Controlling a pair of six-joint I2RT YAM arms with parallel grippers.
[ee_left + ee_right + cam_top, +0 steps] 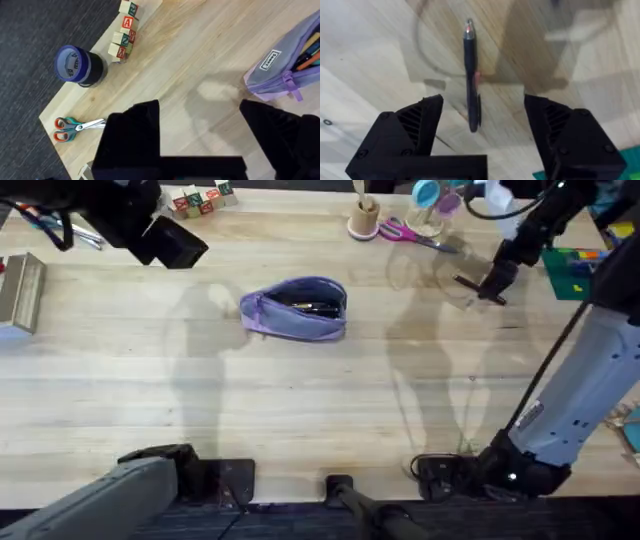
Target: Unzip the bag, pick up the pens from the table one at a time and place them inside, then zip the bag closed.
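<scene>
The lavender bag (293, 308) lies unzipped at the middle of the table (300, 400), with dark pens showing in its opening. In the left wrist view the bag (280, 62) holds an orange pen (311, 60) among others. My left gripper (200, 135) hangs open and empty above the table's far left, away from the bag (165, 240). A black pen (471, 75) lies flat on the wood at the far right (468, 281). My right gripper (480, 120) is open just above it, one finger on each side, not touching (492, 286).
Pink-handled scissors (415, 235), a wooden cup (364, 218) and a clear cup (430, 205) stand behind the right gripper. Letter blocks (200, 200) sit at the back left, beside a blue roll (75, 65) and orange-and-teal scissors (75, 127). A metal box (20, 290) is at the left edge.
</scene>
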